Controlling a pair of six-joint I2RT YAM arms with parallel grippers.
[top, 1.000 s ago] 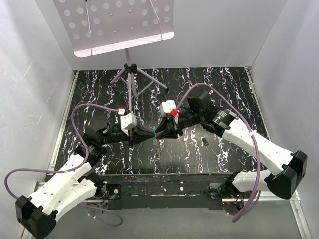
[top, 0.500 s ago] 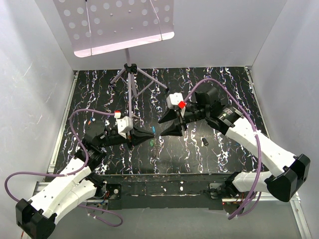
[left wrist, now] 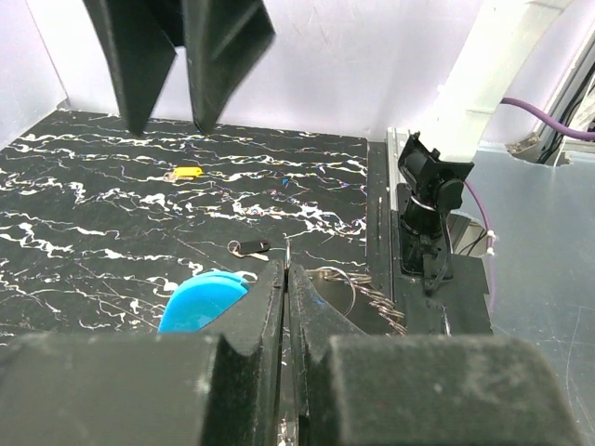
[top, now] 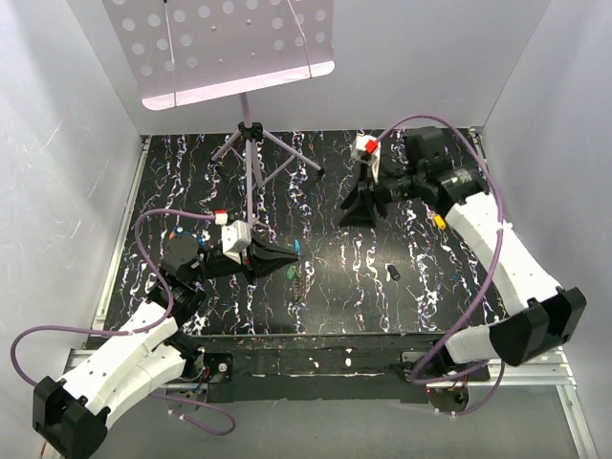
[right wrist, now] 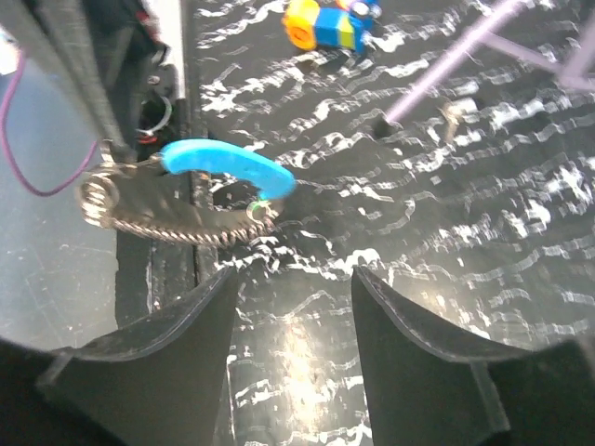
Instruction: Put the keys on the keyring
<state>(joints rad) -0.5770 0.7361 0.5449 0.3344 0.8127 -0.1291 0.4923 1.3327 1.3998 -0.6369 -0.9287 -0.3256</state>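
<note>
View from top, left gripper (top: 290, 260): closed on the keyring (top: 300, 251), blue band at its tip, coil dangling over the near middle of the mat (top: 191, 172).
View from top, right gripper (top: 360, 218): jaws spread wide, holding nothing, far right.
Left wrist, keyring (left wrist: 200, 299): blue band left of the pinched fingers, coil to the right; small dark piece (left wrist: 253, 247) lies beyond.
Right wrist, keyring (right wrist: 228, 167): off to the left, apart from the spread fingers (right wrist: 186, 325).

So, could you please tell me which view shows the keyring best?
The right wrist view: the keyring shows whole, blue band and coiled loop. The left wrist view hides part of it behind the left gripper; the top view shows the blue band and coil only small.
</note>
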